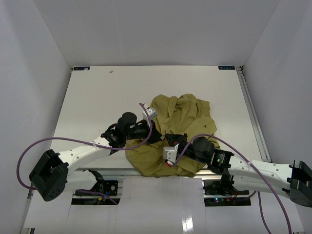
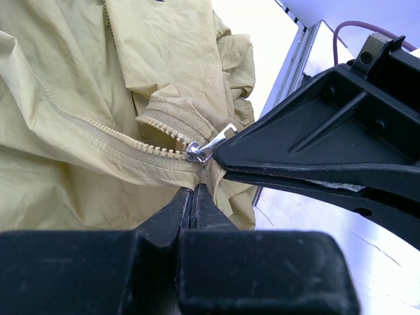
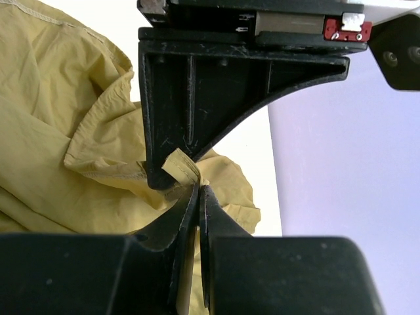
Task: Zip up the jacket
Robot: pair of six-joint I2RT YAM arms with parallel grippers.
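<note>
My left gripper [image 2: 194, 194] pinches jacket [image 2: 79, 79] hem at 6 o'clock of the slider [image 2: 197, 152]. At 3 o'clock my right gripper [image 3: 199, 191] clamps jacket too, maybe the pull [image 2: 225, 134]; teeth [image 2: 98, 129] run toward 10 o'clock.

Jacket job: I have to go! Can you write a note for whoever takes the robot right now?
Left gripper: shut, pinching jacket fabric just under the zipper slider.
Right gripper: shut, tips at the zipper pull; a real grip on it is unclear.
Where: the jacket lies crumpled in the middle of the table.
Done: both tooth rows meet in the slider.
Left: draw the slider along; the visible rows are apart.
</note>
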